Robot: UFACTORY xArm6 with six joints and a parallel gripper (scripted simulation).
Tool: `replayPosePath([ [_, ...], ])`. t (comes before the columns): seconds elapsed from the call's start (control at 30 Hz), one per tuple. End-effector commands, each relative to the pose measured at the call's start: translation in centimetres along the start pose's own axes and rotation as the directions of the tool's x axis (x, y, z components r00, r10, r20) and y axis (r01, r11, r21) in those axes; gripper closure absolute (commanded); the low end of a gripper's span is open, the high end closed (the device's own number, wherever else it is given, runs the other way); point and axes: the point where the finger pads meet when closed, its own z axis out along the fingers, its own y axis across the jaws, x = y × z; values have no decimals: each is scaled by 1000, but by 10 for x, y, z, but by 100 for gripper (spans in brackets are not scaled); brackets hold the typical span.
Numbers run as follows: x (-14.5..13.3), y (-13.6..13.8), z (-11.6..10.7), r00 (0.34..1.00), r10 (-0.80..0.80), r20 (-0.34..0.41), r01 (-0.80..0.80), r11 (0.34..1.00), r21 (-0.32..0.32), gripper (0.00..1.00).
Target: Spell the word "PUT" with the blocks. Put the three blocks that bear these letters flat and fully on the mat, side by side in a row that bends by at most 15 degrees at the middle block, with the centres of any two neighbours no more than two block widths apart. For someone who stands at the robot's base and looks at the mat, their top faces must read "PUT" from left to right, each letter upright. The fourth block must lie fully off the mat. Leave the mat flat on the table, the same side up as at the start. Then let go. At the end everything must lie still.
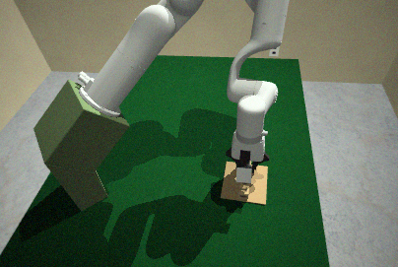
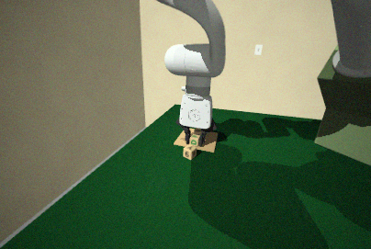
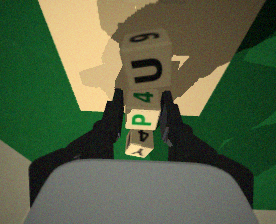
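The tan mat [image 1: 259,191] [image 2: 211,145] [image 3: 64,50] lies on the green cloth. The U block [image 3: 146,70] shows a black U and a 9 in the wrist view, in shadow over the mat. The P block [image 3: 142,120] [image 2: 194,141] shows a green P and a green 4, near the mat's edge. My gripper [image 3: 141,100] [image 2: 195,142] points down with its fingers slightly open, one on each side of the P block. A block [image 3: 138,150] [image 2: 189,154] with a Y-like letter and a 6 stands beyond that edge, off the mat. I cannot make out a T.
In the top view, the arm and a grey part [image 1: 243,174] at the gripper hide much of the row. The Y-like block stands close to the P block and the fingers. The green-grey base pedestal [image 1: 84,150] is well away from the mat.
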Motion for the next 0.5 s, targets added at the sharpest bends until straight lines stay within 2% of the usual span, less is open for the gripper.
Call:
replayPosePath([
  [0.0, 0, -1, 0, 1000, 0, -1, 0, 1000, 1, 53],
  [0.47, 0, -1, -4, 1000, 0, -1, 0, 1000, 1, 53],
])
